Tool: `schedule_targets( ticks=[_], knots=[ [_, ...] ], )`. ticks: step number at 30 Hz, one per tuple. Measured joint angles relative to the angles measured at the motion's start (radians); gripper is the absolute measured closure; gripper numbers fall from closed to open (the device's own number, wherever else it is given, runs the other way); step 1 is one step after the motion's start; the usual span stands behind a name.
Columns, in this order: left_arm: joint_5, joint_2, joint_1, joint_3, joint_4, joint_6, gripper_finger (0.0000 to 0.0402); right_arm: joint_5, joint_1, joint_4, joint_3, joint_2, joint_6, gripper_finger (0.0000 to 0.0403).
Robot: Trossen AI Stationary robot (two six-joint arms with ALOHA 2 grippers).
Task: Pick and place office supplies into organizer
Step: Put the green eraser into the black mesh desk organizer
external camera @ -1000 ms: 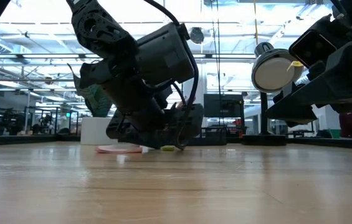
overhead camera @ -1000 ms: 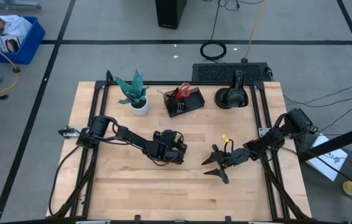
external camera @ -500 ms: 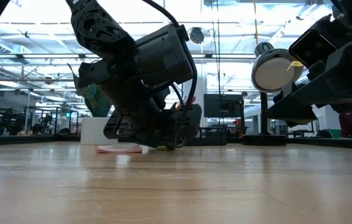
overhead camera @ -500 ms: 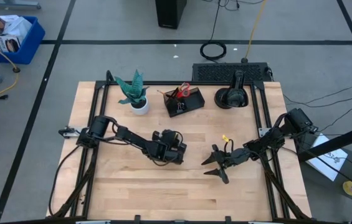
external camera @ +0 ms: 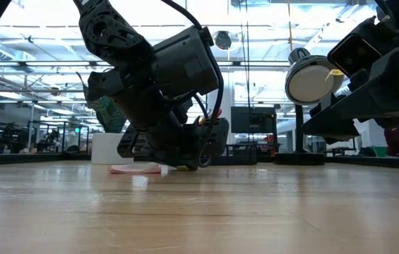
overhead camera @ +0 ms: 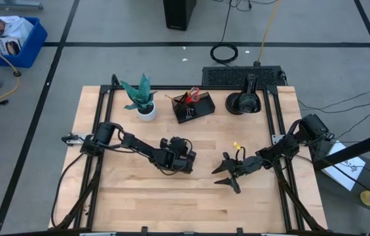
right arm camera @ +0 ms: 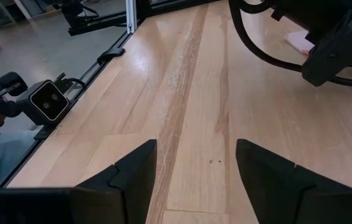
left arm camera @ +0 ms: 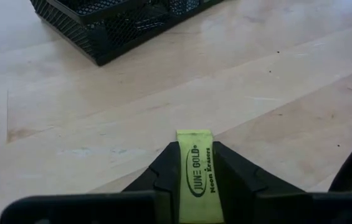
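Note:
My left gripper (overhead camera: 183,159) is low at the table's middle, shut on a small yellow eraser (left arm camera: 194,168) printed with black letters. The organizer (overhead camera: 194,105), a black mesh box with red-handled scissors and pens standing in it, is at the far middle of the table and shows ahead of the left fingers (left arm camera: 119,22). A pink sticky-note pad (external camera: 134,168) lies flat on the wood beside the left gripper (external camera: 183,164). To the right of the left arm, my right gripper (overhead camera: 224,174) hovers open (right arm camera: 196,165) with nothing between its fingers. My left gripper pinches the yellow eraser by its two long sides (left arm camera: 180,167), one dark finger (left arm camera: 163,177) on each. The fingers lie along the eraser, whose far end sticks out past their tips. They slant down to the tabletop. Whether the eraser is clear of the wood, I cannot tell.
A teal plant in a white pot (overhead camera: 142,98) stands left of the organizer. A black round domed object (overhead camera: 245,101) sits at the far right, with a dark keyboard (overhead camera: 243,75) beyond the table's edge. Bare wood lies along the near half of the table.
My left gripper has shut on the yellow eraser, staying low at the table's middle. In the low view, the yellow piece that lay in plain sight by the fingertips is now mostly covered by them. My right arm has kept still.

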Motion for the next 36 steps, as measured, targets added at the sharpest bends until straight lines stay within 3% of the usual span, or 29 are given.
schedule_targets(
  ticks=[6, 14, 28, 36],
  knots=[
    [-0.025, -0.016, -0.008, 0.000, 0.021, 0.004, 0.0329, 0.000, 0.000, 0.000, 0.000, 0.000, -0.004, 0.0193],
    [0.037, -0.078, -0.010, -0.001, 0.030, 0.053, 0.0322, 0.001, 0.000, -0.011, 0.001, 0.000, -0.003, 0.0193],
    [0.005, -0.089, 0.011, 0.001, 0.050, 0.082, 0.0321, 0.002, 0.000, -0.008, 0.001, 0.000, -0.001, 0.0193],
    [0.099, -0.107, 0.073, 0.002, 0.106, 0.146, 0.0321, 0.002, 0.000, -0.008, 0.001, 0.000, -0.003, 0.0193]
  ],
)
